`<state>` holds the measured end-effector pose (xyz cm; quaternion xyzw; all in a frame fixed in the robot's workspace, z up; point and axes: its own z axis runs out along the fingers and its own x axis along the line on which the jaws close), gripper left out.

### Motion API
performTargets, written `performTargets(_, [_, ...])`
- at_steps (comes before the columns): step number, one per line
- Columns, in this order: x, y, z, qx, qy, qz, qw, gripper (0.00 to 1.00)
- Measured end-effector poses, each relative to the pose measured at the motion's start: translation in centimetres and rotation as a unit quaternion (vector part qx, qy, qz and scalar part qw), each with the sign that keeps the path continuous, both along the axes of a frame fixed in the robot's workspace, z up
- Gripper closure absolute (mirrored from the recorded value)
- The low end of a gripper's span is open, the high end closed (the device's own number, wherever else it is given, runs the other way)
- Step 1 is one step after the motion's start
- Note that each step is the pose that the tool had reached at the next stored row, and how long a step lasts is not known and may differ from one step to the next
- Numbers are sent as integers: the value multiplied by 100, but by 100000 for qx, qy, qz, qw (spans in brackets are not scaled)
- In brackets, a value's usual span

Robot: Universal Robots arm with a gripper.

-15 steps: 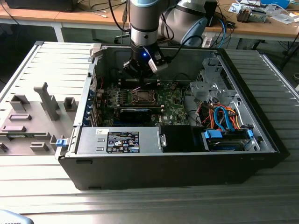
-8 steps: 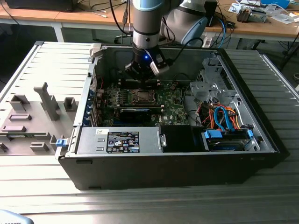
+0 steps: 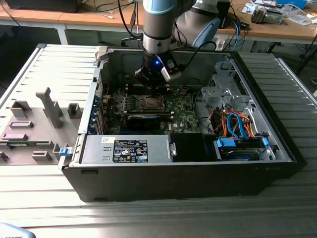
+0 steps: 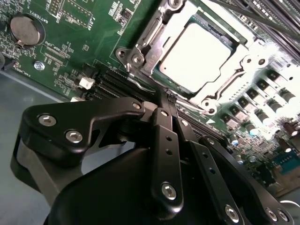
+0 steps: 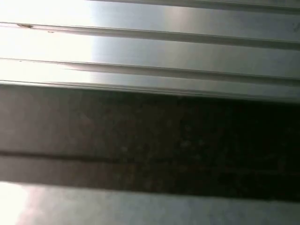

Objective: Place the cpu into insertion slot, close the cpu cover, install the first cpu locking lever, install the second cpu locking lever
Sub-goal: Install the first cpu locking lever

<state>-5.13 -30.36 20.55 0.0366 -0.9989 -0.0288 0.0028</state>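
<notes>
The cpu (image 4: 197, 51) lies flat in the insertion slot (image 3: 150, 102) on the green board (image 4: 79, 56). The silver cpu cover (image 4: 152, 37) is folded down around it, and the chip's metal top shows through its window. My gripper (image 4: 169, 98) hangs just over the socket's edge, its black fingers (image 4: 164, 136) shut together with nothing seen between them. A thin wire locking lever (image 4: 140, 83) runs along that edge right at the fingertips. In the exterior view the gripper (image 3: 151, 82) sits low inside the open computer case, just behind the socket.
A long black expansion card (image 3: 143, 120) and the labelled power-supply box (image 3: 130, 150) lie in front of the socket. A drive cage (image 3: 223, 94) and blue and orange cables (image 3: 237, 126) fill the exterior view's right. A grey fixture tray (image 3: 34, 124) is outside the case.
</notes>
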Motion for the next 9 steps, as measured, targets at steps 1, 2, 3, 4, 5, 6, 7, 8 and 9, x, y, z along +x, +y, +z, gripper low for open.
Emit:
performTargets(1, [8,0,-5,-2,6,0,100000,89])
performTargets(2, [23,-2,-14,-3,21,0,100000,89])
performTargets(3, [31,-4,-16,-20,37,1,100000,89])
performTargets(4, [36,-6,-19,-31,45,3,100000,89])
performTargets(5, [47,-8,-25,-17,35,4,100000,89])
performTargets(6, [56,-11,-32,49,-3,9,100000,89])
performTargets(7, [61,-12,-32,24,22,4,100000,89])
performTargets(8, [67,-13,-32,7,26,3,100000,89])
performTargets(9, [74,-14,-32,6,30,2,100000,89])
